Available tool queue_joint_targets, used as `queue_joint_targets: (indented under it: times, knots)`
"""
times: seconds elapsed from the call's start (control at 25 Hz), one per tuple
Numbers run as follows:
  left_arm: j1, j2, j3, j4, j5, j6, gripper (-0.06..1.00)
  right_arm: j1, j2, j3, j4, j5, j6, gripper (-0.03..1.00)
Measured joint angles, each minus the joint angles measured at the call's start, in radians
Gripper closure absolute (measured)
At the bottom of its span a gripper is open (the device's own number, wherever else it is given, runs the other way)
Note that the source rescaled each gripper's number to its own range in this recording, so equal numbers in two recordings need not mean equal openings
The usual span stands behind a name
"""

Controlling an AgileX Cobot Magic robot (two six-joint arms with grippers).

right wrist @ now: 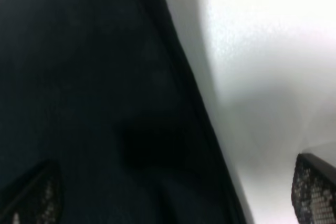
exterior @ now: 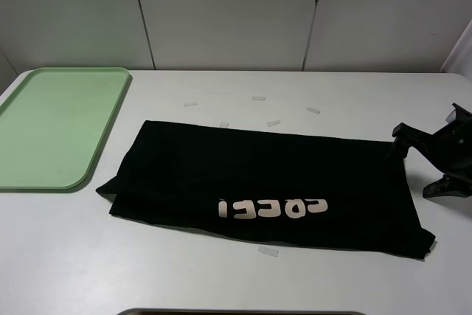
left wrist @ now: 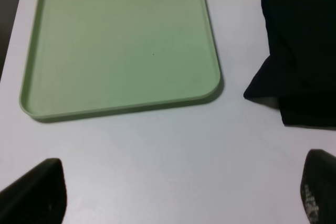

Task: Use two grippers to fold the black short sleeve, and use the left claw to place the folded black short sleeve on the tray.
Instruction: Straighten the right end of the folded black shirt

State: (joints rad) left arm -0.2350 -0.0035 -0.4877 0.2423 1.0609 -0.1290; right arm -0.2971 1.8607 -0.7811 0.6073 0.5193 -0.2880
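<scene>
The shirt [exterior: 265, 182] lies flat on the bench [exterior: 221, 278], beside the empty tray [exterior: 59, 127]. The right tool [exterior: 426, 161] stands wide at the shirt's right edge. The left tool [left wrist: 178, 190] is wide over bare bench near the tray, holding nothing.

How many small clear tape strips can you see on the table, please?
6: five tape strips lie by the black shirt's far edge, one by its near edge; the shirt may hide more.

Picture edge clips the right end effector [exterior: 424, 160] — close-up shirt [right wrist: 105, 103] blurred.
</scene>
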Motion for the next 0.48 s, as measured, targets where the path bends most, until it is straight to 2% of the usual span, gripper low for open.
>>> queue_joint_targets:
  times: [0.24,0.36,0.48]
  knots:
    - [0.000,0.000,0.000,0.000,-0.001,0.000,0.07,0.033,-0.002,0.002,0.006,-0.005,0.000,0.01]
    - [0.000,0.000,0.000,0.000,-0.001,0.000,0.07,0.073,-0.002,0.003,0.046,0.008,-0.006,0.02]
    - [0.000,0.000,0.000,0.000,-0.001,0.000,0.07,0.114,-0.001,0.010,0.093,0.016,-0.031,0.12]
